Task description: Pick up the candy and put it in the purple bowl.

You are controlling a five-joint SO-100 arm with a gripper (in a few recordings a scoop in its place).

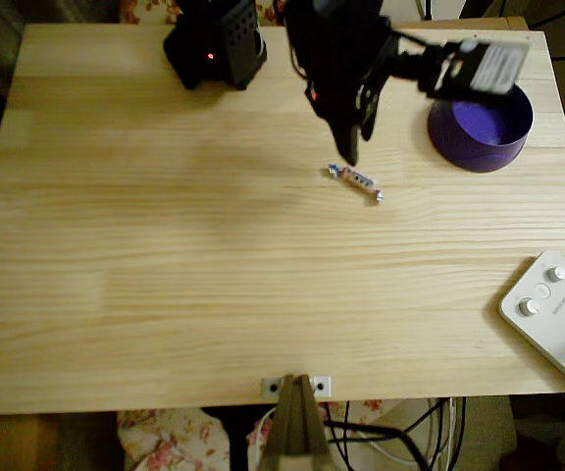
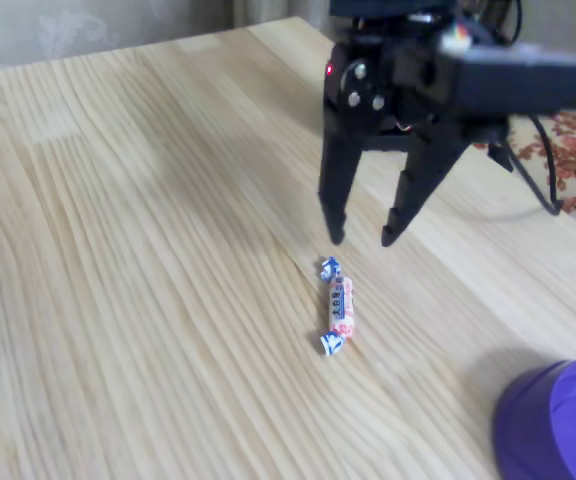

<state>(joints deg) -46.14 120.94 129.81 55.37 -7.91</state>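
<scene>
A: From overhead, the gripper (image 1: 353, 145) is hanging just above the candy's (image 1: 355, 183) upper-left end, and the candy is lying loose and slantwise on the table (image 1: 165, 255), mid-board. The bowl (image 1: 480, 132) is sitting well to the right, partly under the arm's wrist.

B: Are the jaws showing there?

A: Not clearly, they're stacking into one dark shape. In the fixed view the gripper (image 2: 362, 238) is standing partly open, empty, tips apart and off the wood, with the candy (image 2: 339, 306) lying just in front of them, the bowl (image 2: 558, 425) peeking in at the bottom right.

B: What's risking a miss?

A: The candy is lying outside the gap, I'd judge, so closing here is likely grabbing air; a finger landing on a twisted end could be flicking it away
</scene>
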